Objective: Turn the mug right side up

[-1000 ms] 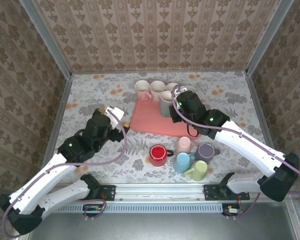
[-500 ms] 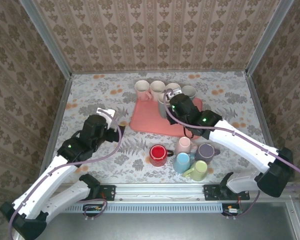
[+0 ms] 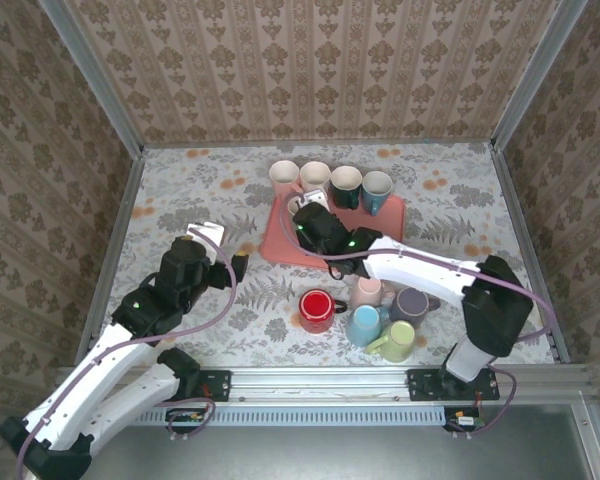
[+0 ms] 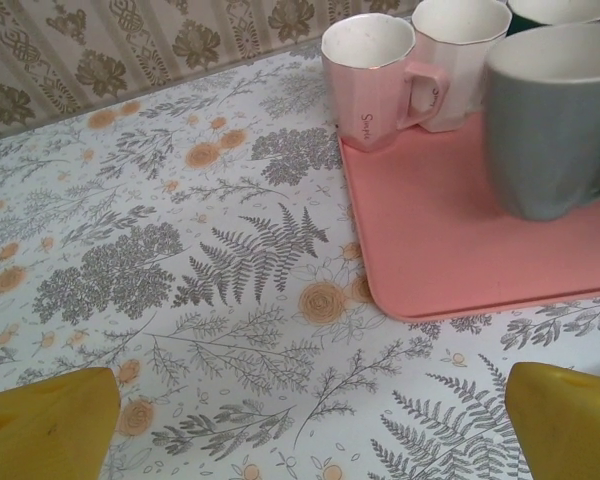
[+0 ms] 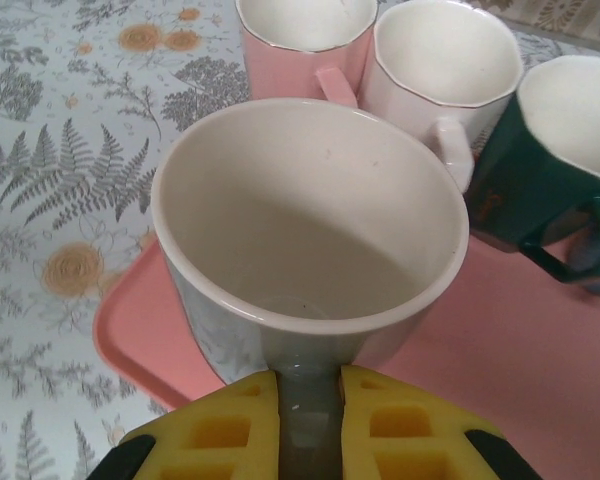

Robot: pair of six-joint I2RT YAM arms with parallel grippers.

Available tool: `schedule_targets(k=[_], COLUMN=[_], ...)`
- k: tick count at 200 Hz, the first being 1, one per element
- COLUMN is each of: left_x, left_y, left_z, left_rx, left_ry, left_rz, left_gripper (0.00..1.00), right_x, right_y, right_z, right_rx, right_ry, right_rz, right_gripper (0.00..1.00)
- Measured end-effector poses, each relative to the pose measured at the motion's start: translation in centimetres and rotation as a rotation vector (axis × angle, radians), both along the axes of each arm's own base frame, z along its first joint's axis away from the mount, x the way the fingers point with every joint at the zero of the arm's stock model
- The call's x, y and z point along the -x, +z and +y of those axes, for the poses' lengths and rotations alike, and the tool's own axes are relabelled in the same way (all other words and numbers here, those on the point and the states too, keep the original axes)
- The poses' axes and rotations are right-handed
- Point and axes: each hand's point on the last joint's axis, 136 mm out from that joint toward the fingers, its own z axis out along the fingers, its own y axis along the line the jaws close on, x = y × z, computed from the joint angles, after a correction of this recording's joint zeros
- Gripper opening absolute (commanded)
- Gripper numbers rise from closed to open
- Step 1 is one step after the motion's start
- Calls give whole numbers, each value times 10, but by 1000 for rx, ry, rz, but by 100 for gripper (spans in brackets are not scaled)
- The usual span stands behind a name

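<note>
The right gripper point(image 5: 310, 405) is clamped on the handle of the grey mug point(image 5: 310, 230), which sits mouth up over the near-left of the pink tray point(image 5: 540, 380) — the turn looks done. Next, lower it flat and let go. The left gripper point(image 4: 310, 420) hangs spread wide over the floral table point(image 4: 180, 250) — wallpapered walls point(image 3: 310, 70) surround it.

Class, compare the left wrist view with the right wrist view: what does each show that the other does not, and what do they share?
Left wrist, not right: the left fingers wide apart, and the grey mug from outside, its wall visible down to its base. Right wrist, not left: the grey mug's empty inside, and its handle pinched between the right fingers. Both: the grey mug with its opening up, the pink mug, the white mug, the pink tray and the floral table cover.
</note>
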Motion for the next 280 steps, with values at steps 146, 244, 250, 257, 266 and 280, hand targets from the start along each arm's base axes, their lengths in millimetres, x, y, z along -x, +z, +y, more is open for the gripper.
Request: schedule_targets(k=[146,244,250,257,266,280], left_x=[1,1,1,0,0,0], left_y=[-1,-4,-4,-5,-5,-4], left_z=[-7,-9,-9,-9,-9,-9], left_rx=[35,33,33,32,30,29], left_ry=[-31,-40,-40,-40,-42,-43], left_rz=[-18,-15,-15,-14,-15,-16], left_gripper=[100,100,100,100,100,100], right_x=[-71,-83,-83,-83,-83,-81], right_y=[-66,-67,-67,-67,-66,-66], right_z=[42,62,62,62,62,61], right_rx=[-16,-22,-22,-21,-24,-22], right_ry=[-151,-138,-137,-137,-136,-134], right_rz=[-155,-171,-171,-171,-174,-174], right_gripper=[5,32,34,36,38,41])
